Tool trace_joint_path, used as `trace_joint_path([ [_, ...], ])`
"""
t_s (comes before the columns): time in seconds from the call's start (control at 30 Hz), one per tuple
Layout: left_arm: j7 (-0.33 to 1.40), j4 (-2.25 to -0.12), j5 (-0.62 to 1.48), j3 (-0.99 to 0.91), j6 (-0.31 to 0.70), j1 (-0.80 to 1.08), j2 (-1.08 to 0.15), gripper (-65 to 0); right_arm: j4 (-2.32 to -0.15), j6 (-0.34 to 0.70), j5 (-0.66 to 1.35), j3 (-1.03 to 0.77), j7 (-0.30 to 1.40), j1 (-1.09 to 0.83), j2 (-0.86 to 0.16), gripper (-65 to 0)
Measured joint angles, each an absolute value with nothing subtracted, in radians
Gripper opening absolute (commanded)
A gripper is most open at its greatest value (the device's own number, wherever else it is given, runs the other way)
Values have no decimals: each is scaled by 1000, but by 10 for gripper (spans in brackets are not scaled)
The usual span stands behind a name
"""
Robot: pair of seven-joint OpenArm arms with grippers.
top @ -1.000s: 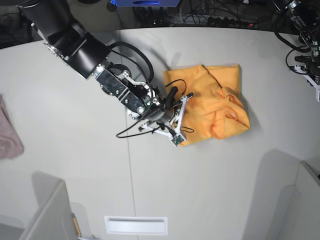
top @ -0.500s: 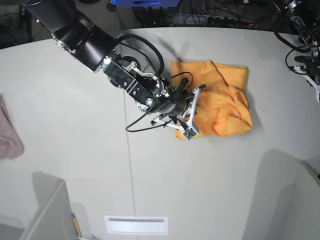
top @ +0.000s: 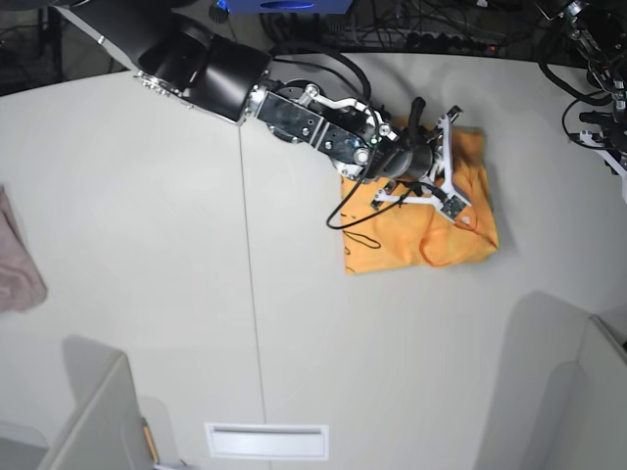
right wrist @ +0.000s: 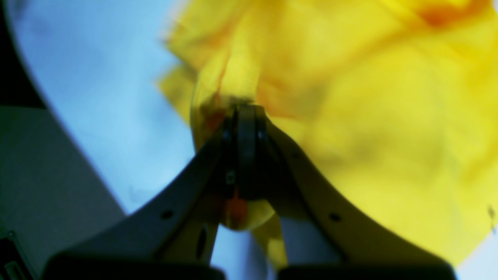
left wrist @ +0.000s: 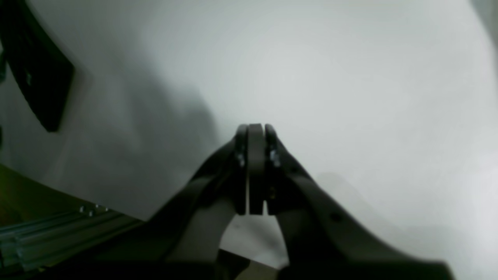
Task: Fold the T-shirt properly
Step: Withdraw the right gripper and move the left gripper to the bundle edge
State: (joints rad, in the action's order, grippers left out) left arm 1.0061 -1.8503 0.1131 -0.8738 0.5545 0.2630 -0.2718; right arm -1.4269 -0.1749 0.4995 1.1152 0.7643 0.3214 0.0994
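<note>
The yellow-orange T-shirt (top: 431, 230) lies bunched into a rough rectangle at the table's right-centre. My right arm reaches over it from the upper left. In the base view the right gripper (top: 451, 162) sits over the shirt's upper right part. In the right wrist view this gripper (right wrist: 245, 112) is shut on a fold of the T-shirt (right wrist: 369, 116), with fabric pinched between the pads and trailing below them. My left gripper (left wrist: 255, 132) is shut with nothing in it, above a bare pale surface. Its arm (top: 600, 108) stays at the far right edge.
A small pinkish cloth (top: 18, 259) lies at the table's left edge. A white slotted plate (top: 266, 441) sits near the front edge, between grey panels (top: 98, 416) at the lower corners. Cables (top: 421, 34) run along the back edge.
My right gripper has swept from the shirt's left edge rightward and toward the back, carrying the pinched fabric over the shirt. The shirt still lies about as wide as before. The left arm has not moved.
</note>
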Motion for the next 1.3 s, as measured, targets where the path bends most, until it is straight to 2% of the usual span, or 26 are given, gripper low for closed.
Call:
trace_joint_path([
  [0.1, 1007, -1850, 112, -874, 554, 264, -272, -650, -1428, -175, 505, 1182, 756, 351, 135, -650],
  [0.3, 1007, -1842, 113, -874, 555, 263, -291, -650, -1440, -175, 511, 1262, 700, 351, 135, -650],
  [0.57, 1007, -1821, 113, -876, 555, 258, -336, -650, -1603, -175, 493, 1047, 812, 381, 89, -650],
  [0.83, 1007, -1824, 113, -868, 555, 264, -345, -650, -1504, -175, 505, 1053, 829, 325, 66, -650],
  [1.0, 1010, -1830, 119, -796, 558, 268, -255, -650, -1491, -173, 511, 1033, 820, 315, 54, -650],
  [1.07, 1061, -1844, 159, -760, 558, 276, -224, -650, -1502, -164, 523, 953, 816, 295, 14, -650],
  [1.2, 1188, -1914, 432, -764, 630, 279, -221, -650, -1531, -190, 485, 764, 814, 213, -79, -650],
  [1.3, 1231, -1918, 595, -845, 629, 270, -218, -650, -1632, -184, 498, 735, 833, 143, -113, -650],
])
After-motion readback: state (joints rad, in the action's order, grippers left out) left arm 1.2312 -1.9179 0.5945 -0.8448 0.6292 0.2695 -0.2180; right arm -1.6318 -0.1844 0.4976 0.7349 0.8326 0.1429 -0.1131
